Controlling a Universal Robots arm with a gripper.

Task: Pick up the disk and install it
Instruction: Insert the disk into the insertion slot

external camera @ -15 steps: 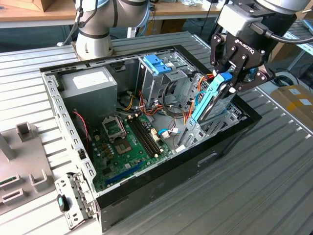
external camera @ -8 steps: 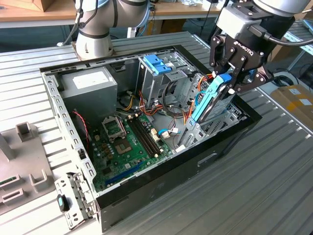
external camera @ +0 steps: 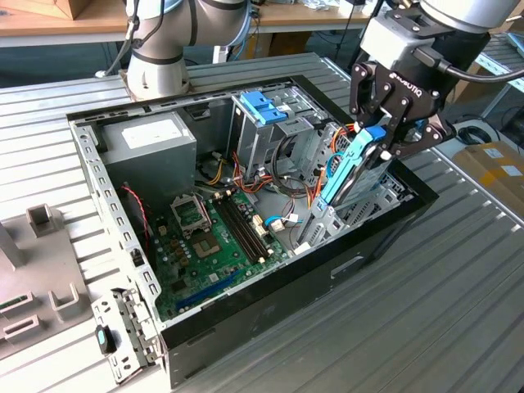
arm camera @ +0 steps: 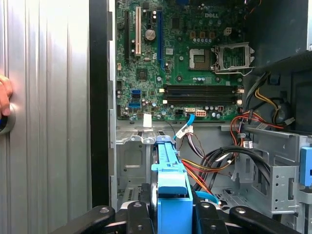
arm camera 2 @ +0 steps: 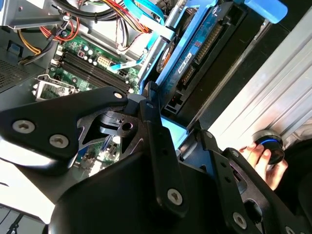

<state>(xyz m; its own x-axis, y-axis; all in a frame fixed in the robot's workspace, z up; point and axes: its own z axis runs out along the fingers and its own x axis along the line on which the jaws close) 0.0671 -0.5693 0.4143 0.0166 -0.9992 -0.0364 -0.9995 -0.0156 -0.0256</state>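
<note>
While claw [external camera: 378, 141] clamps tilted disk [external camera: 348, 176] inside open case [external camera: 270, 315] | ribbed metal table [external camera: 458, 311] | wooden bench [external camera: 49, 16] behind

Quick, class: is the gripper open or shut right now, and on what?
Gripper: shut on the disk, which is tilted on edge at the computer case.

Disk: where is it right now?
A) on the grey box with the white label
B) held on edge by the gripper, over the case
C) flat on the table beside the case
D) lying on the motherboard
B: the gripper is shut on the disk, which stands on edge and tilted, its lower end down inside the case on the exterior view's right.
</note>
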